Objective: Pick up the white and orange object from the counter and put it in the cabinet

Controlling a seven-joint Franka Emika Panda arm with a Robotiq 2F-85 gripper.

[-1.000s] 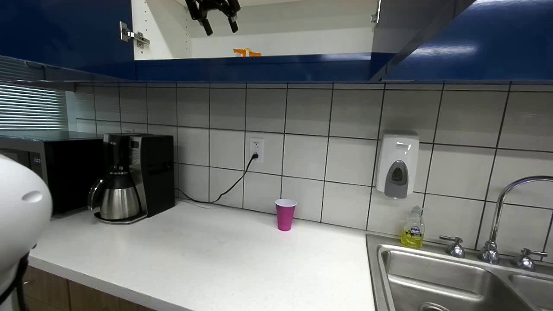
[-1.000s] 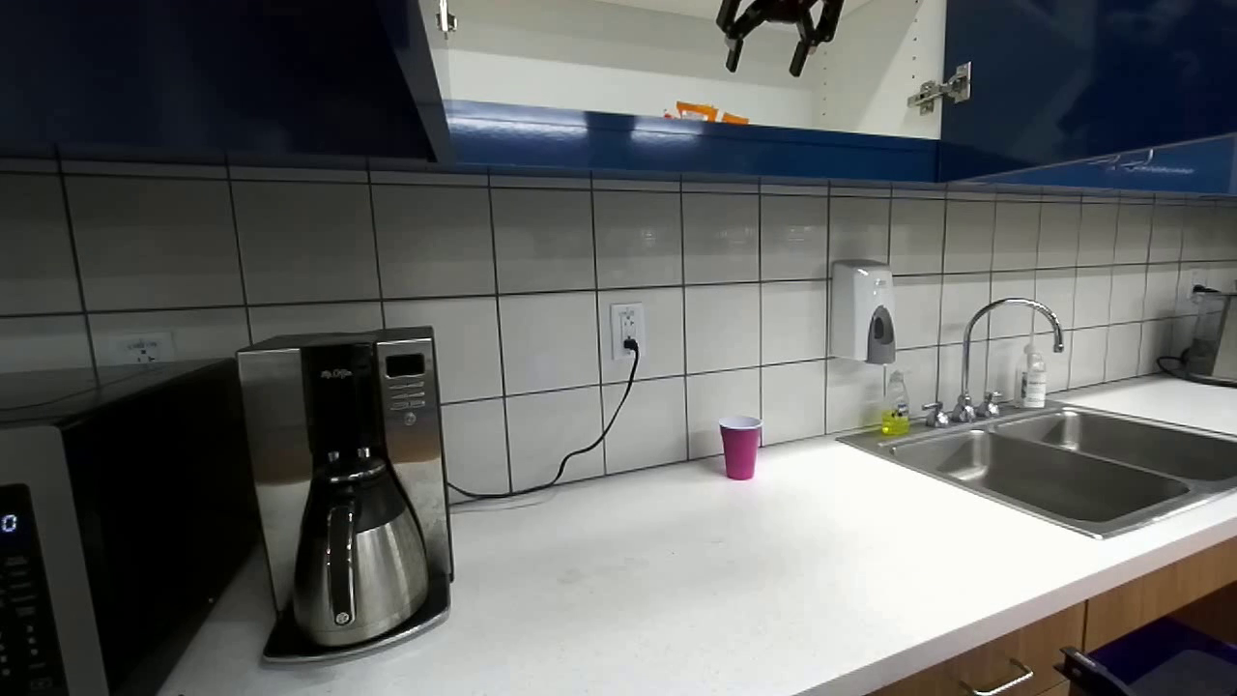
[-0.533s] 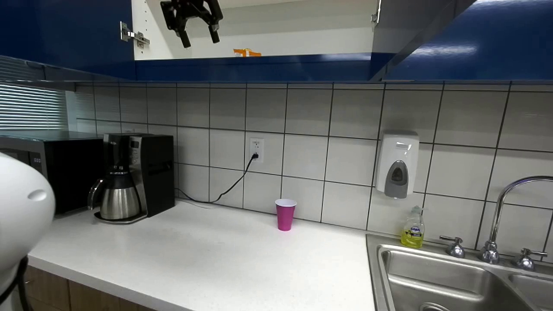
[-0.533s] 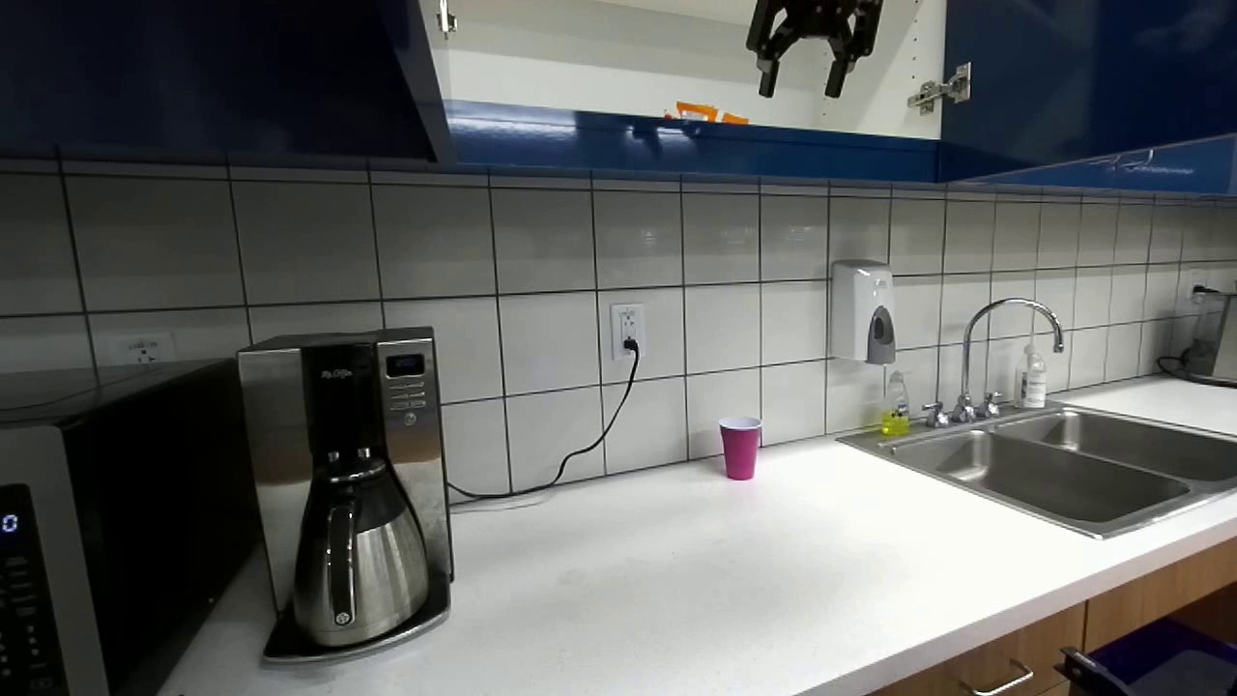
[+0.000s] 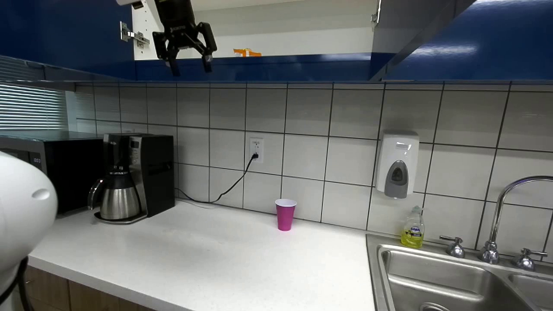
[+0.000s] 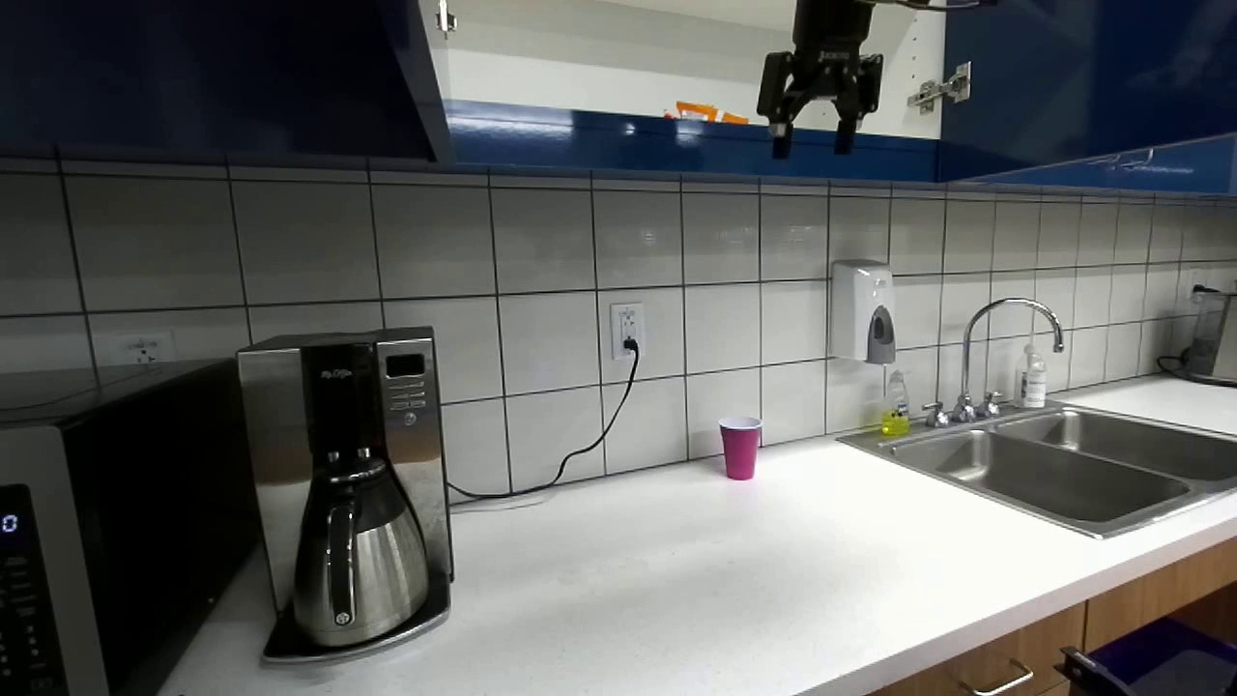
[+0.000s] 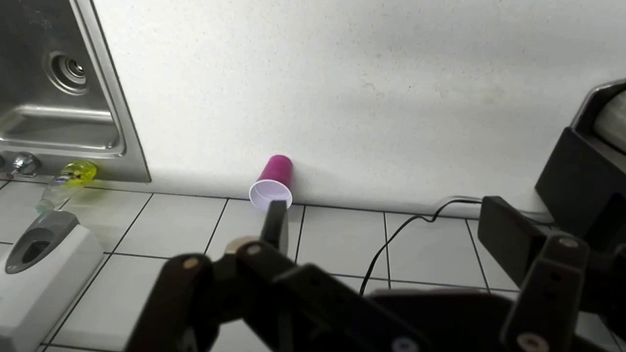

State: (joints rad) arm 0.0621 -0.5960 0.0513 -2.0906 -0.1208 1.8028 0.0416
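Note:
The orange and white object (image 5: 247, 52) lies on the floor of the open wall cabinet (image 5: 281, 68); only its top shows above the blue front edge. It also shows in an exterior view (image 6: 698, 111) as orange pieces with some white, above the cabinet's edge (image 6: 599, 145). My gripper (image 5: 191, 69) is open and empty, pointing down in front of the cabinet, apart from the object. It also hangs to the object's right in an exterior view (image 6: 813, 145). In the wrist view the fingers (image 7: 384, 215) are wide apart with nothing between them; the object is out of that view.
A pink cup (image 5: 285, 215) stands on the white counter (image 5: 216, 259) by the tiled wall. A coffee maker (image 6: 353, 483) and microwave (image 6: 116, 522) stand at one end, the sink (image 6: 1063, 474) at the other. Open blue cabinet doors (image 5: 65, 34) flank the opening.
The open gripper has come down in both exterior views, from inside the cabinet opening's outline to across its lower edge. The orange and white object has stayed in place.

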